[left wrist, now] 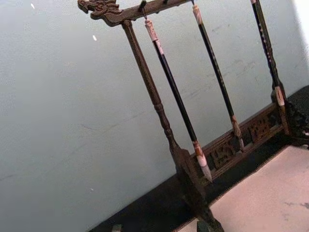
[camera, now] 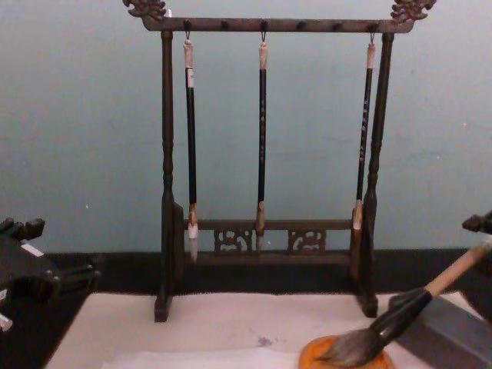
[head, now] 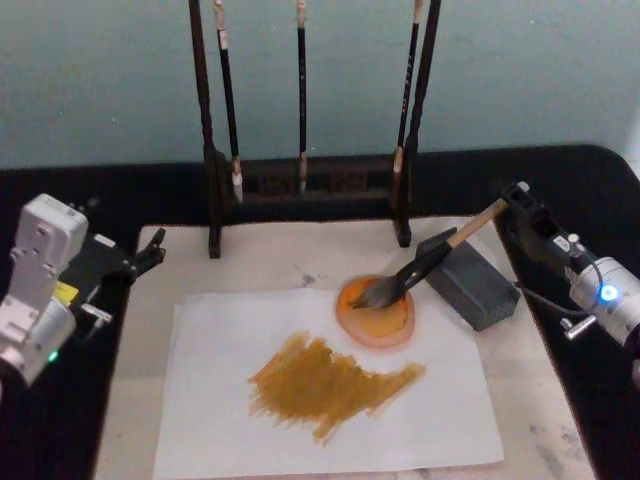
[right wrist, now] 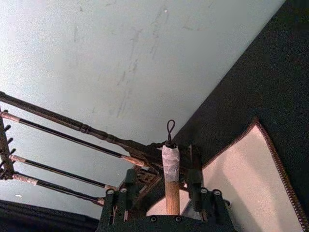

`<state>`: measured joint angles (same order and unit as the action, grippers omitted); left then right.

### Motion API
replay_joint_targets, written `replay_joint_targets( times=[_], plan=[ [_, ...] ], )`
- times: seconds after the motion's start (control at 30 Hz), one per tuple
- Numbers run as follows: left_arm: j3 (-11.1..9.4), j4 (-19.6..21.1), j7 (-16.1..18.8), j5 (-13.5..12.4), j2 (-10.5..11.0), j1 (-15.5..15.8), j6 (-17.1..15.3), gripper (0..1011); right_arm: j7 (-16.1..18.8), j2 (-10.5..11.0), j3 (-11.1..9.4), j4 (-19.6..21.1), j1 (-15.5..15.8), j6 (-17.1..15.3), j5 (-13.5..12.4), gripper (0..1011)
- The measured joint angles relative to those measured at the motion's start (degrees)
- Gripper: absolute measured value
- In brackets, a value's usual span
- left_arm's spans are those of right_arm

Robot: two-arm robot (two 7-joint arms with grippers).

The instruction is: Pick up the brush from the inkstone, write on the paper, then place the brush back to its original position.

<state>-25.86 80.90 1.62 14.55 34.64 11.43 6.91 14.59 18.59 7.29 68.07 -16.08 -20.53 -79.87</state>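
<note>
pale teal wall (head: 100, 80) behind; black cloth (head: 60, 200) over the table, cream mat (head: 280, 250) laid on it.

item 1, paper (head: 210, 400): white sheet on the mat, bearing a broad patch of ochre strokes (head: 330, 385) near its middle; no legible character.

item 2, inkstone (head: 380, 322): round orange dish on the paper's far right corner.

item 3, brush (head: 425, 262): tuft (camera: 350, 347) lying in the inkstone, black shaft propped on the grey block (head: 475, 285), wooden handle slanting up and away to the right.

item 4, right gripper (head: 512, 200): at the handle's upper end. the right wrist view shows the handle (right wrist: 171, 193) and its grey capped tip between the jaws, which stand apart on either side, apparently not pressing it.

item 5, left gripper (head: 150, 250): idle at the mat's left edge; its state cannot be told.

item 6, rack (head: 310, 180) with three thin brushes (camera: 262, 131) hanging, at the back of the mat.

progress, judged: writing looks done and the brush looks returned to the dish; what is left is for the right arm to let go fully and draw clear.

obscured: the chest view cuts off the inkstone's lower half and most of the paper; whether the right jaws touch the handle is hard to make out.
</note>
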Motion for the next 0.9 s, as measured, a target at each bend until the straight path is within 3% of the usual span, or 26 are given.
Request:
replay_joint_targets(
  times=[0.53,0.9],
  plan=[
    [0.00,0.00,0.00,0.00,0.00,0.00,0.00,1010,-0.08,0.00,-0.08,0.08,0.06,-0.10,-0.05,186],
    [0.00,0.00,0.00,0.00,0.00,0.00,0.00,1010,-0.08,0.00,-0.08,0.10,0.07,-0.11,-0.06,160]
  ],
)
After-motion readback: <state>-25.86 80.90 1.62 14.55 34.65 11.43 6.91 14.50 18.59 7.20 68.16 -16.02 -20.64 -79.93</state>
